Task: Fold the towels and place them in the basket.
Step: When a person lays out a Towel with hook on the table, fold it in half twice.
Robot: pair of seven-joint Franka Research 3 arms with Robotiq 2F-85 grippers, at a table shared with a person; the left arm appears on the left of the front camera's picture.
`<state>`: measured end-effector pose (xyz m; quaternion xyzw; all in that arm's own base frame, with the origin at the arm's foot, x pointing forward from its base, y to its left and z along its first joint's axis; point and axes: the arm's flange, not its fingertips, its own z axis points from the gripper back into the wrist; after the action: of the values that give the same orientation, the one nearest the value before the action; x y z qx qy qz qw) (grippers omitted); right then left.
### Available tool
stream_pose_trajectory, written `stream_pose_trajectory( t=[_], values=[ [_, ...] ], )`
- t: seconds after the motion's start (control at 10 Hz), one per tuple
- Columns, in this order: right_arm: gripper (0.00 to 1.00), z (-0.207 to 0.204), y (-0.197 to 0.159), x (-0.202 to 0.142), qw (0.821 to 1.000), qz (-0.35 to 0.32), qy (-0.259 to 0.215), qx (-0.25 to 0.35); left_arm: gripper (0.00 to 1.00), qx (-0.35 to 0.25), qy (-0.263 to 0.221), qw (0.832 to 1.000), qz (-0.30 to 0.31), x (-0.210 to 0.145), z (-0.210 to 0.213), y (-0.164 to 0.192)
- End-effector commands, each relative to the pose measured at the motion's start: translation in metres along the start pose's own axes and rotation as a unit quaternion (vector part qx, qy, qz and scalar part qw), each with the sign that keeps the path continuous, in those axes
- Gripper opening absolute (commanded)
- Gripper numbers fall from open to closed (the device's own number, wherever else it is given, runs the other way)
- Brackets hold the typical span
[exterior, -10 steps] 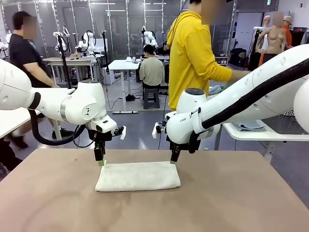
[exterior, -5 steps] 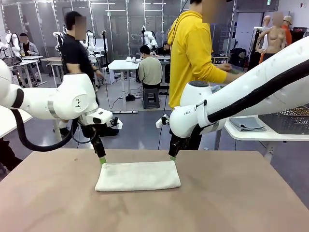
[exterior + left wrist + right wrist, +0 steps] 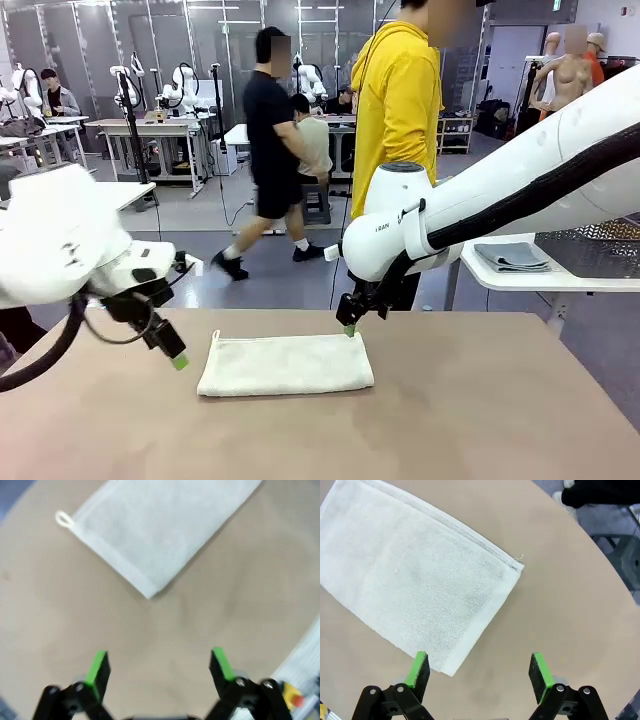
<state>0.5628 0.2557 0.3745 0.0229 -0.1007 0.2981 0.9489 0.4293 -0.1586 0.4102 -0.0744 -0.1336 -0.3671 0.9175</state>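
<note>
A cream-white towel [image 3: 285, 362] lies folded flat in the middle of the tan table [image 3: 480, 410]. My left gripper [image 3: 178, 359] hovers open just left of the towel's left edge, clear of it. In the left wrist view the towel [image 3: 160, 525] and its corner loop [image 3: 62, 519] lie ahead of the open left gripper [image 3: 159, 665]. My right gripper [image 3: 347, 328] stands open over the towel's far right corner. Its wrist view has the towel [image 3: 415, 580] up and to the left of the right gripper [image 3: 479, 667], nothing between the pads. A dark mesh basket [image 3: 600, 248] and a folded blue-grey towel [image 3: 512, 257] sit on a white side table at right.
A person in a yellow hoodie [image 3: 400, 130] stands at the table's far side, turned toward the white side table [image 3: 540, 280]. Another person walks past farther back. Bare tabletop surrounds the towel on all sides.
My left gripper has let go of the towel's far left corner and drawn back left and nearer. The right gripper has shifted only slightly by the far right corner. The towel stays put.
</note>
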Motion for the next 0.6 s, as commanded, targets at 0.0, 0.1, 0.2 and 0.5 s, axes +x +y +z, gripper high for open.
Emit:
stream_pose_trajectory(
  t=[0.0,0.1,0.2,0.5],
  values=[
    [1.00,-0.013,-0.002,0.006,0.999,-0.038,-0.004,-0.011,1.00,0.058,-0.021,0.998,-0.018,-0.032,0.014,-0.019],
    [1.00,-0.020,-0.004,0.005,0.999,-0.049,-0.003,0.003,1.00,0.065,-0.017,0.998,-0.022,-0.046,0.019,-0.018],
    [1.00,-0.023,-0.007,0.004,0.998,-0.057,-0.004,0.011,1.00,0.067,-0.008,0.997,-0.037,-0.053,0.022,-0.016],
    [1.00,-0.013,-0.006,-0.001,1.000,-0.026,0.004,0.002,1.00,0.037,-0.014,0.999,-0.021,-0.034,0.015,-0.014]
  ],
)
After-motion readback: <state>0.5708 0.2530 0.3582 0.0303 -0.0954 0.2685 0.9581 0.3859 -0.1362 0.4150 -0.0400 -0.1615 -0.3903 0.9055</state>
